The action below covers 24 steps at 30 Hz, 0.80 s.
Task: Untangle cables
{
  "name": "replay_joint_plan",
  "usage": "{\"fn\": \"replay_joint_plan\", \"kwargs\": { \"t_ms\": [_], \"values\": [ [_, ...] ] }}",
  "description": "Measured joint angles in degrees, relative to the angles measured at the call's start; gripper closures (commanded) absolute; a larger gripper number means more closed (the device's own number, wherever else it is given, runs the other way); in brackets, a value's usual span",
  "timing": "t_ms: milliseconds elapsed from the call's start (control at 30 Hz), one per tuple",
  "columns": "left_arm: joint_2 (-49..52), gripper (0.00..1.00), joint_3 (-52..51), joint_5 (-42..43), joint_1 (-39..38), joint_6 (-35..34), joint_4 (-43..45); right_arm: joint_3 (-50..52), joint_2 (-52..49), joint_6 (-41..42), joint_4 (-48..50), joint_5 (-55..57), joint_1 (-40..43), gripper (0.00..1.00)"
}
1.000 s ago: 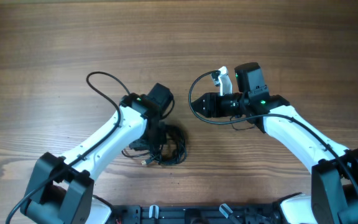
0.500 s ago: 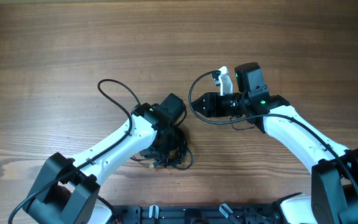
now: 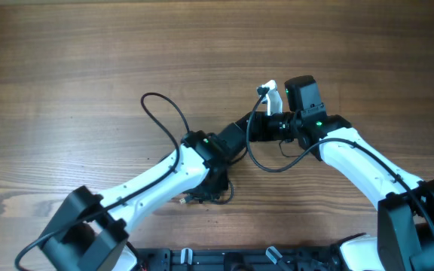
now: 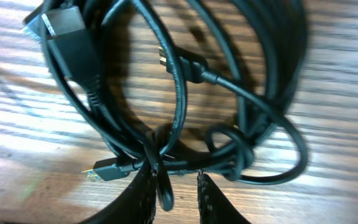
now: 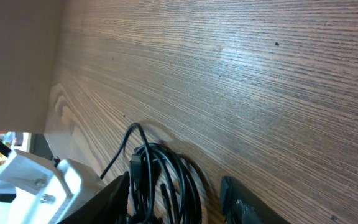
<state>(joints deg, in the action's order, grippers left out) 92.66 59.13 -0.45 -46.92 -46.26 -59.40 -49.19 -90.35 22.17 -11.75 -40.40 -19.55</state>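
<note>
**Left end effector** [image 4: 175, 177], seen from its own wrist. The two fingers point down at the counter with a narrow gap between them. One strand of the thin black flexible cables [image 4: 178, 93] passes through that gap. The strand is thinner than the gap and leans toward the finger on the left of the view, so the fingers are not pinched on it. Just beyond the fingertips the strands cross and twist into a small knot. From the knot, wide loops spread into a loose coil lying flat on the brown wood-grain counter [image 3: 89, 60]. A long black rectangular plug [image 4: 73, 37] rests at the upper left of the coil. A small gold-tipped plug [image 4: 99, 172] lies just beside the same finger, and a small metal-tipped plug [image 4: 165, 57] sits inside the loop. From above, the coil shows near the counter edge where the arms are mounted, at its middle, mostly hidden under the wrist of the white left arm [image 3: 149, 177].

**Right end effector** [image 5: 174, 182]. The fingers stand moderately apart and grip nothing. It is turned toward the left arm, and the coil appears beyond its fingertips, apart from them. From above it lies close beside the left wrist, but whether the two touch cannot be told. The white right arm [image 3: 360, 162] reaches in from the right.
</note>
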Motion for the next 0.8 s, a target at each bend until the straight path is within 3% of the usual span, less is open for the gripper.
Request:
{"fn": "replay_joint_plan", "kwargs": {
  "t_ms": [67, 167, 200, 400, 500, 700, 800],
  "values": [
    [2.4, 0.89, 0.1, -1.2, -0.3, -1.6, -0.7, 0.0, 0.0, 0.0, 0.0, 0.0, 0.0, 0.50],
    [4.6, 0.89, 0.1, -1.7, -0.6, -2.5, -1.1, 0.0, 0.0, 0.0, 0.0, 0.0, 0.0, 0.50],
    [4.9, 0.96, 0.1, -1.7, -0.6, -2.5, -1.1, 0.0, 0.0, 0.0, 0.0, 0.0, 0.0, 0.50],
    [4.9, 0.96, 0.3, -3.6, -0.7, -2.0, -1.5, 0.0, 0.0, 2.4, 3.1, 0.0, 1.3, 0.50],
    [2.2, 0.96, 4.4, -4.1, 0.2, 3.3, -2.6, 0.0, 0.0, 4.9, 3.5, -0.6, 4.7, 0.49],
    [-15.6, 0.96, 9.4, -4.9, 7.6, 19.0, 2.2, 0.0, -0.1, 3.5, 10.5, -20.3, 5.4, 0.51],
    [-15.9, 0.96, 9.4, -4.9, 7.6, 25.4, 4.3, 0.0, -0.3, 5.8, 18.6, -24.0, 4.3, 0.55]
  ]
}}
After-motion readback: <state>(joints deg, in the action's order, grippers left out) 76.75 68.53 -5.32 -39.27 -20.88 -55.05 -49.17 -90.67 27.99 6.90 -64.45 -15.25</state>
